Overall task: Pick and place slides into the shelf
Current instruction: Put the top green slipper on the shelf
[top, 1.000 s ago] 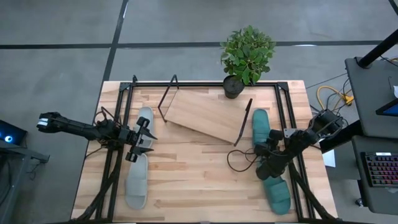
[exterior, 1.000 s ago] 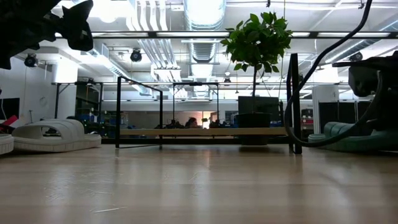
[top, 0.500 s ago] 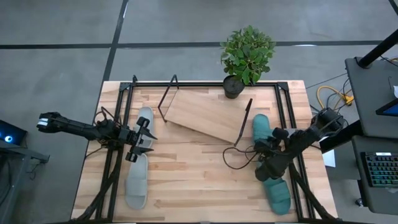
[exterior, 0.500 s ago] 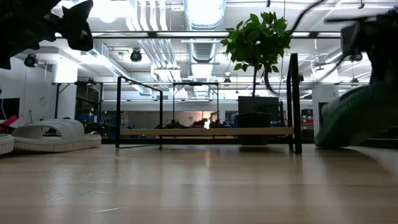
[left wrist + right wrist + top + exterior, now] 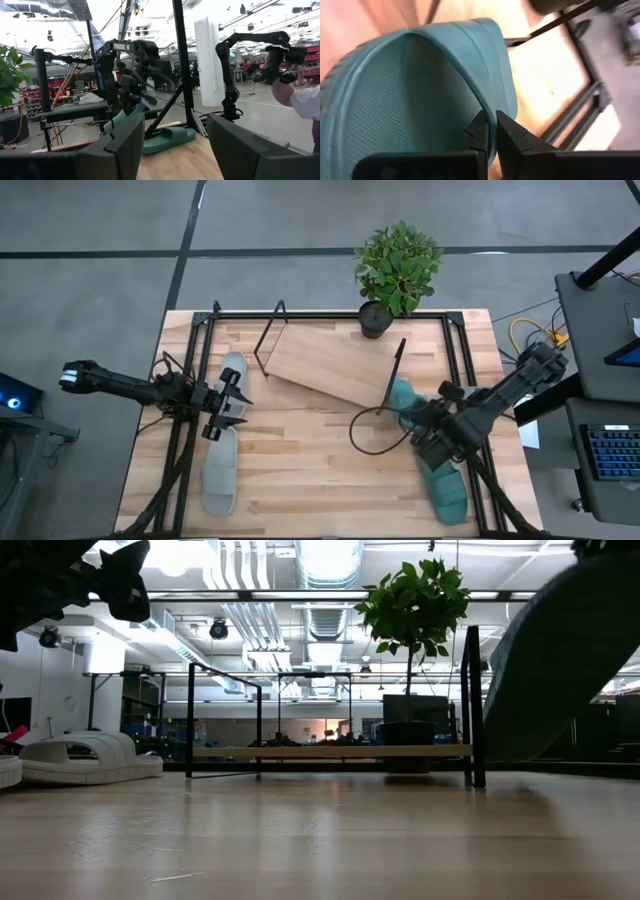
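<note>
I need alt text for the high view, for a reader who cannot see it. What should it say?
Seen from above, the right gripper is shut on a teal slide beside the slanted wooden shelf, with the second teal slide lying on the table. The left gripper hovers open over two grey slides; a potted plant stands at the far edge.

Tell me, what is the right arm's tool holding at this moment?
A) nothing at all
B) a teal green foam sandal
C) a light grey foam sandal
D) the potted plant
B: the right tool is pinched shut on the edge of a teal green foam sandal, which hangs lifted beside the slanted light-wood shelf in the high view.
</note>
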